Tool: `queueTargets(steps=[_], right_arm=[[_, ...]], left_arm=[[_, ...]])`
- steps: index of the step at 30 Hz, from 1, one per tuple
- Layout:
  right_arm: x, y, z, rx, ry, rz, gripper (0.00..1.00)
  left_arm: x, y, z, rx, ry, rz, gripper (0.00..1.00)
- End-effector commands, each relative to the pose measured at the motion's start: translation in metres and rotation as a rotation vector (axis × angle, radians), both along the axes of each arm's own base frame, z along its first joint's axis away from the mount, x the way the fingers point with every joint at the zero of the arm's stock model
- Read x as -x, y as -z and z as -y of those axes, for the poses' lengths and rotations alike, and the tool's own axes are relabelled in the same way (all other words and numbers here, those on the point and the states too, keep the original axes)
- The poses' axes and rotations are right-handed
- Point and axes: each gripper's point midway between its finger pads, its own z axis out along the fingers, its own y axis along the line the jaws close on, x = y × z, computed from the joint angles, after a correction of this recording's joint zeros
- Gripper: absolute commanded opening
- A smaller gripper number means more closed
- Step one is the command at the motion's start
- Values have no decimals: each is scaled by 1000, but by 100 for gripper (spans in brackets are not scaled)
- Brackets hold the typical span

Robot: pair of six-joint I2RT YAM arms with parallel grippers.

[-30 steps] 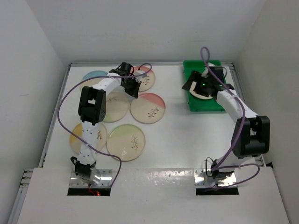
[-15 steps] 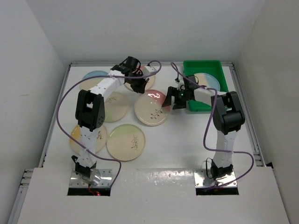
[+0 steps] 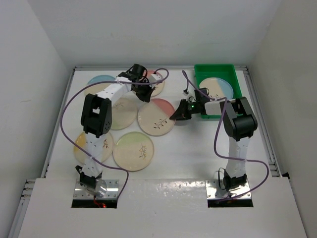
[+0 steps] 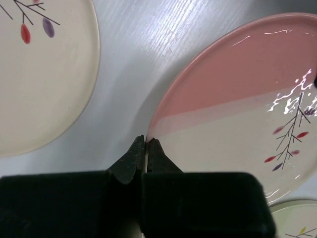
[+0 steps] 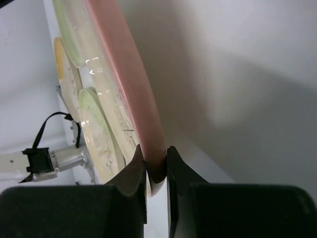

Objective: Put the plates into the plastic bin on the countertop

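Note:
On the white countertop (image 3: pixel 190 148), the pink-segment plate (image 3: pixel 156 117) lies at the centre. My right gripper (image 3: pixel 179 115) is shut on its right rim. In the right wrist view the pink rim (image 5: pixel 130 74) runs between the two fingers, gripper (image 5: pixel 156 151). My left gripper (image 3: pixel 143 92) is shut on the pink plate's (image 4: pixel 237 99) upper-left edge. The green plastic bin (image 3: pixel 234 70) at the back right holds a blue-segment plate (image 3: pixel 218 88). Several more plates lie on the left half of the countertop.
Loose plates: a blue one (image 3: pixel 100 81), a pink one (image 3: pixel 154 84) under the left arm, a cream one (image 3: pixel 122 113), a yellow one (image 3: pixel 92 146) and a green one (image 3: pixel 133 151). Raised edges border the countertop; white walls stand close on both sides.
My right gripper left the blue-segment plate in the bin, swung left to the pink plate and closed on its right rim. The left gripper stayed shut on that plate's upper-left edge.

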Motion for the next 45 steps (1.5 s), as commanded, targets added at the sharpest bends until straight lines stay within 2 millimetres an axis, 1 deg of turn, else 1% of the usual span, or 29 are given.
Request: queueTargets(steps=[1,2,3,4,5,6,7,9,10,12,13,14,15,16,17,18,19,20,23,25,27,29,31,32,34,39,40,41,45], right_arm=[[-26,-39,9,-40,81,94,0],[-27,-46,10,-51,87,98,0],[-31,-67,11,-68,93,151,0],[-33,-76,13,-82,105,158,0],[-38,-87,17,-91,127,171,0],[-43,-111,20,-109,139,224,0],[-51,-120,30,-123,175,233,0],[-60,-144,40,-155,224,258,0],[-74,-166,57,-191,285,308,0],[-79,-178,73,-241,361,295,0],[-93,-203,97,-292,439,372,0],[-96,-199,119,-315,531,336,0],[-106,-210,143,-342,617,377,0],[-113,-215,159,-344,681,406,0],[-115,-210,186,-343,762,391,0],[-119,-209,200,-342,826,388,0],[-121,-200,214,-330,894,373,0],[-122,-200,235,-340,956,374,0],[-125,-186,269,-324,1084,354,0],[-129,-178,285,-305,1147,347,0],[-133,-163,291,-284,1165,314,0],[-139,-148,291,-259,1161,275,0],[-139,-132,291,-233,1171,240,0],[-138,-129,292,-224,1176,233,0],[-132,-112,292,-186,1191,193,0],[-120,-86,289,-133,1196,130,2],[-117,-82,288,-126,1192,123,6],[-116,-75,287,-114,1191,94,17],[-101,-49,280,16,1145,-18,39]], left_arm=[[3,-20,16,87,38,13,0],[1,-25,12,90,29,22,0],[1,-25,12,90,29,22,0],[-4,-36,8,98,19,46,0],[-12,-49,0,115,-17,62,8],[-17,-54,-4,123,-36,70,35],[-24,-70,-8,139,-54,102,44],[-36,-89,-25,170,-110,125,54],[-43,-106,-32,185,-129,160,58],[-53,-124,-52,205,-187,186,60],[-58,-127,-60,197,-209,201,60],[-62,-130,-68,192,-238,209,60],[-64,-135,-77,179,-263,225,60],[-70,-133,-92,146,-308,238,60],[-70,-137,-96,134,-321,252,60],[-70,-136,-107,113,-351,255,60],[-68,-134,-115,108,-365,247,60],[-67,-129,-122,99,-371,240,60],[-60,-126,-128,93,-381,226,60],[-59,-125,-135,78,-387,230,61],[-59,-120,-144,58,-402,226,61],[-55,-112,-152,43,-419,210,61],[-55,-106,-167,22,-455,201,61],[-52,-101,-168,18,-455,188,61],[-52,-96,-188,10,-505,175,61],[-47,-89,-212,7,-559,150,61],[-45,-85,-217,4,-570,141,61],[-45,-85,-219,-3,-575,142,61],[-37,-74,-233,-31,-610,116,62]])
